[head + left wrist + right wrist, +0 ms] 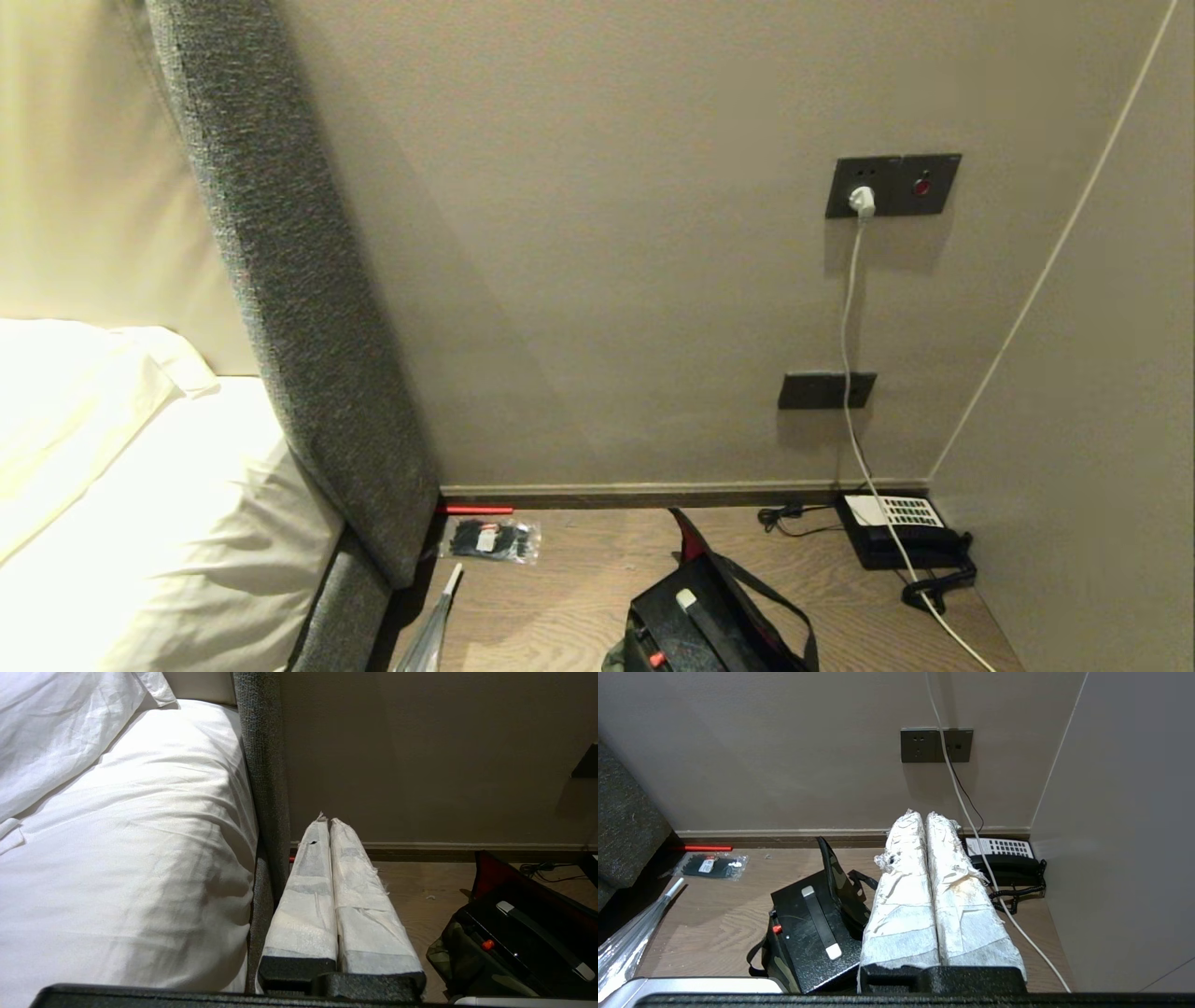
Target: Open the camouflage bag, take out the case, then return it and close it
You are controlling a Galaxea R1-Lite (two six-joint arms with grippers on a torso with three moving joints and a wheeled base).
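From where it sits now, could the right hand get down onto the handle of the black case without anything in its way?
Probably yes. The flat black hard case lies inside the open camouflage fabric bag, handle up and uncovered, with the lid flap folded back. The right hand, shut and empty, hangs above and beside it with nothing between them.

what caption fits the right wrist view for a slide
Shut right gripper above the open camouflage bag, the case resting inside it.
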